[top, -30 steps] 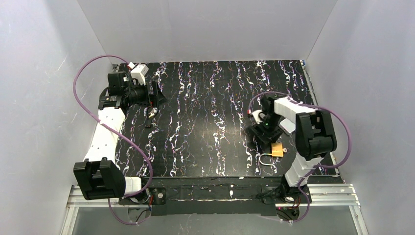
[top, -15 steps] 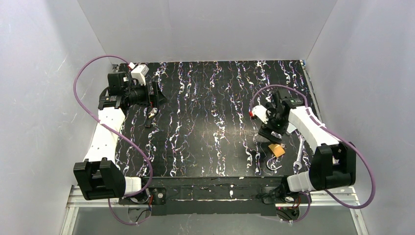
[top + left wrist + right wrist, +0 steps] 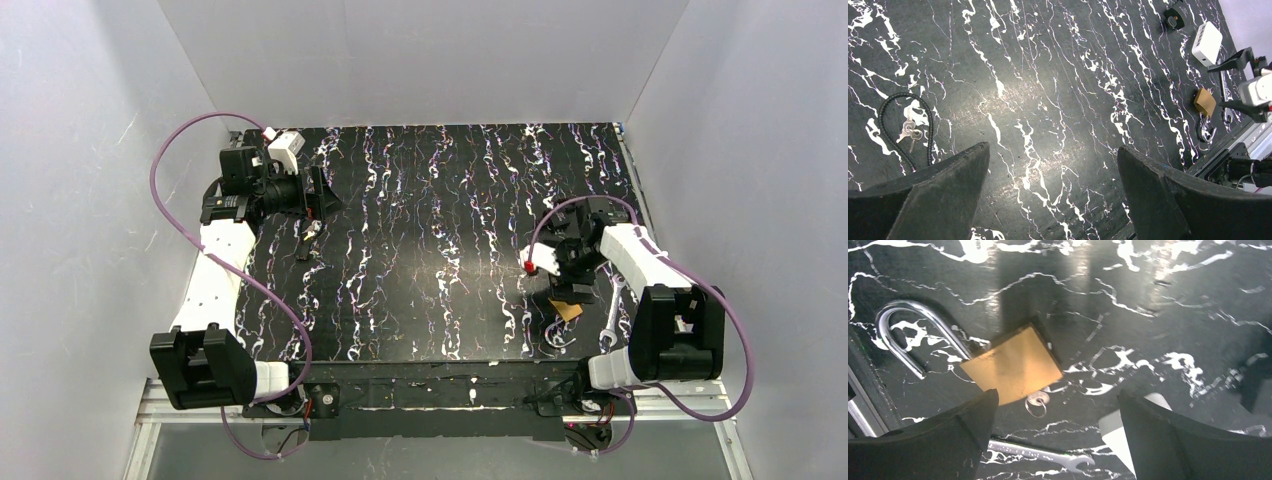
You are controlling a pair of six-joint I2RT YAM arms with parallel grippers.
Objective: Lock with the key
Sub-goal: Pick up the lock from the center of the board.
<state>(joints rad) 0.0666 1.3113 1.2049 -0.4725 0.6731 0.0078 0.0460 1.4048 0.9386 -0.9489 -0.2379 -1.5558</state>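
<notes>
The lock [image 3: 1010, 365] is lying flat just beside the wrench [image 3: 1043, 455]; the right gripper [image 3: 1057, 394] is hovering right over it, fingers spread wide and empty; the left gripper [image 3: 1052, 147], likewise gaping, is sitting well apart from the wrench, so the right arm is nearer; the lock's long axis is running diagonally across the right gripper's gap, brass body toward the wrench, silver shackle [image 3: 903, 332] pointing away, one leg seemingly free; what looks like a small key [image 3: 1038, 401] is showing at the wrench-side end.

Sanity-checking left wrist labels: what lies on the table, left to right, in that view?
black cable loop with keys inside it → small black object → brass lock. The white box is left out: it sits straight above the lock.
</notes>
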